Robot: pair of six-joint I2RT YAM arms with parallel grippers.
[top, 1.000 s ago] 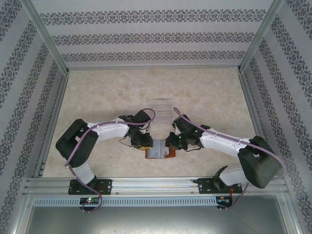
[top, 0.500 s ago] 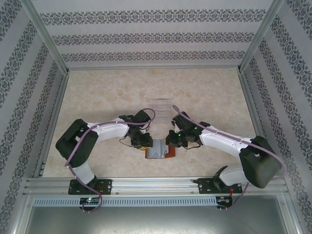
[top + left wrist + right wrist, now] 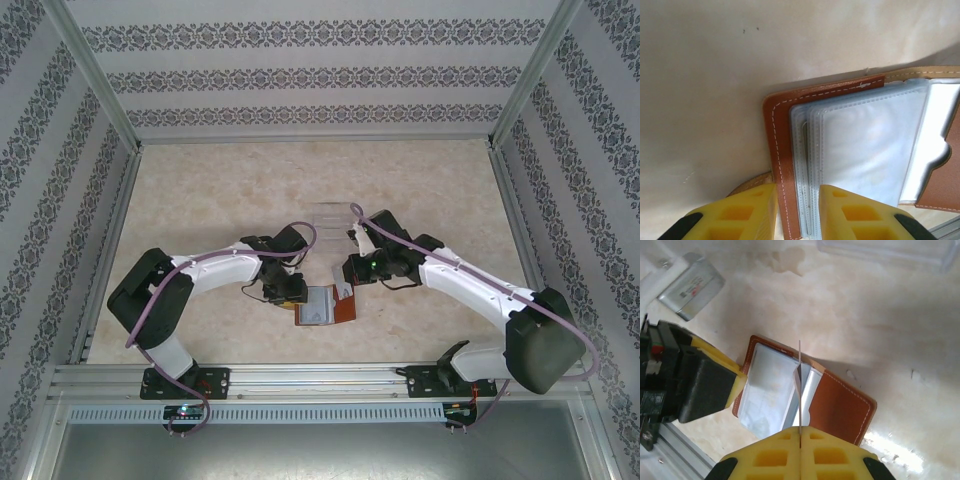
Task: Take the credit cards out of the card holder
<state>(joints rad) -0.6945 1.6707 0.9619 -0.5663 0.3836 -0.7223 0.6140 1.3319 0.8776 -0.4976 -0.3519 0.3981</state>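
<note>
The brown leather card holder (image 3: 345,312) lies open on the table, its clear sleeves (image 3: 865,135) facing up. My left gripper (image 3: 797,200) straddles the holder's left edge (image 3: 775,130), its yellow fingers pressed against the leather and the sleeve stack. In the top view this left gripper (image 3: 292,292) sits at the holder's left side. My right gripper (image 3: 800,432) is shut on a thin credit card (image 3: 800,365), seen edge-on and held upright above the open card holder (image 3: 840,400). From above, the right gripper (image 3: 350,278) hovers over the holder's far right corner with the card (image 3: 343,291) hanging below it.
A clear plastic tray (image 3: 335,215) stands just behind both grippers, its edge also in the right wrist view (image 3: 890,250). The aluminium rail (image 3: 320,375) runs along the near table edge. Patterned walls enclose the table on three sides.
My right gripper has risen and pulled back from the holder, with the card lifted out in its grip. The holder and the left gripper shifted slightly left.
</note>
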